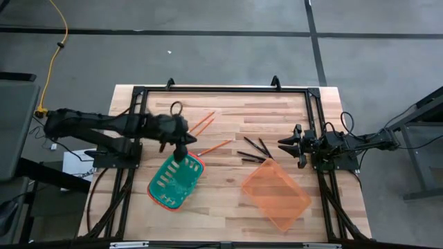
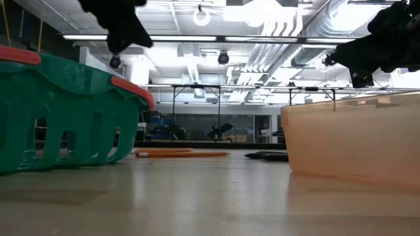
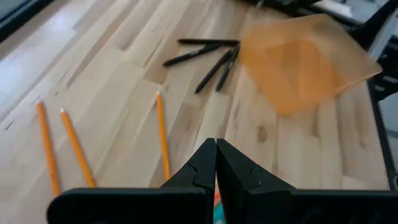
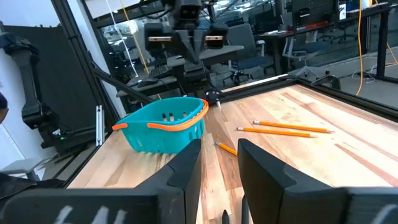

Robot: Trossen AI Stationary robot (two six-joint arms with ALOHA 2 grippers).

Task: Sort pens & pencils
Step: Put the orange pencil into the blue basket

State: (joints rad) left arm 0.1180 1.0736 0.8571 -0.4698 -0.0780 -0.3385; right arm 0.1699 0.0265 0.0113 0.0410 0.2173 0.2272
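Observation:
Three orange pencils lie flat on the wooden table: two side by side [image 1: 201, 123] and one [image 1: 214, 146] nearer the green basket [image 1: 176, 181]. They also show in the left wrist view [image 3: 76, 147]. Several black pens [image 1: 252, 151] lie in a loose bunch at the table's middle, next to the clear orange bin [image 1: 275, 194]. My left gripper [image 1: 181, 149] hangs shut and empty over the basket's far rim; the left wrist view [image 3: 216, 163] shows its fingertips together. My right gripper [image 1: 288, 144] is open and empty, right of the pens, pointing at them.
The green basket with an orange rim [image 4: 165, 123] stands at the near left, and the orange bin [image 2: 354, 137] at the near right. A black frame [image 1: 221, 90] runs round the table's edge. Bare wood lies between the basket and the bin.

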